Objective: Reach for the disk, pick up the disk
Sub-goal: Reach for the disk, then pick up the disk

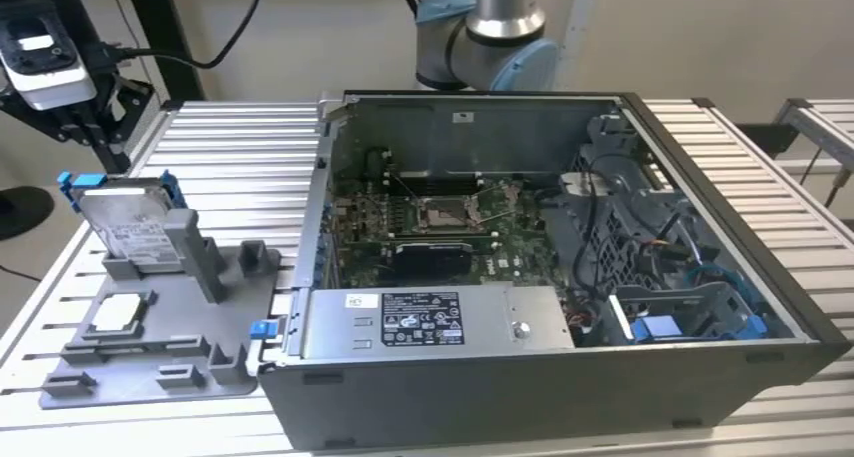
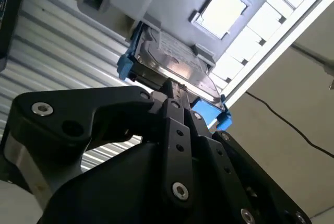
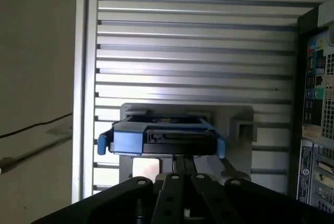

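The disk is a silver-grey drive in a bright blue bracket. It stands on edge in a slot of the grey holder at the exterior view's left. My gripper hangs a little above the disk's top edge, apart from it. In both wrist views the black fingertips meet just short of the disk. My gripper is shut with nothing between the fingers.
A small flat silver chip lies on the holder in front of the disk. An open computer case stands close at the exterior view's right, on the ribbed metal table. The table's edge runs beside the holder.
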You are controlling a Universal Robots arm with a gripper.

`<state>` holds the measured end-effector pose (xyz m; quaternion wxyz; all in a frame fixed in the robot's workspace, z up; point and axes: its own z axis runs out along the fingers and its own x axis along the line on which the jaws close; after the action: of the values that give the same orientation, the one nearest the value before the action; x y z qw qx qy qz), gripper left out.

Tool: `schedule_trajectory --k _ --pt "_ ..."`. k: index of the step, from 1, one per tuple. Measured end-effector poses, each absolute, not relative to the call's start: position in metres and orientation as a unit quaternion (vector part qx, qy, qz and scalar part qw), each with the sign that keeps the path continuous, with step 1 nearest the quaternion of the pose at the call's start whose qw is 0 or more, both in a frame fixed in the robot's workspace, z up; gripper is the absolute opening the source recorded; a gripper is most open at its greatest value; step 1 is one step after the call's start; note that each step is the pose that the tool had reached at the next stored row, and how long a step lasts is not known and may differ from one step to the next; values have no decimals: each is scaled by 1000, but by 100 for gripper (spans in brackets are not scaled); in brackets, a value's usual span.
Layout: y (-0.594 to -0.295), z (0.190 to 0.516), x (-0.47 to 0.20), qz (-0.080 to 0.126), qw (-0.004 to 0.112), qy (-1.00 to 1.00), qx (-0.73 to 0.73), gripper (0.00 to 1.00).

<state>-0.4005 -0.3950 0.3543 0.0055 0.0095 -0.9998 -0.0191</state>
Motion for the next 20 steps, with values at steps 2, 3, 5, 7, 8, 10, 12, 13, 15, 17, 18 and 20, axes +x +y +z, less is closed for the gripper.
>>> schedule_trajectory --k 2,3,5,7,8,10,12,13,15,17,18,20 --pt "-393 354 -405 -19 7 -1000 9 0" --pt "-391 354 -408 -19 7 -1000 9 0" --pt "-389 354 -416 -19 7 -1000 9 0" --pt "-388 354 -422 -19 7 -1000 9 0" --pt "-387 354 -425 -19 7 -1000 9 0" --pt "-387 354 -431 -19 7 -1000 9 0" --pt "-387 354 -436 -19 7 -1000 10 0" --pt "-387 354 -439 -19 7 -1000 10 0" --pt "-386 353 -444 -19 7 -1000 10 0" --pt "-386 353 -445 -19 7 -1000 10 0" --pt "-386 353 -445 -19 7 -1000 10 0" --pt "-386 353 -446 -19 7 -1000 10 0"
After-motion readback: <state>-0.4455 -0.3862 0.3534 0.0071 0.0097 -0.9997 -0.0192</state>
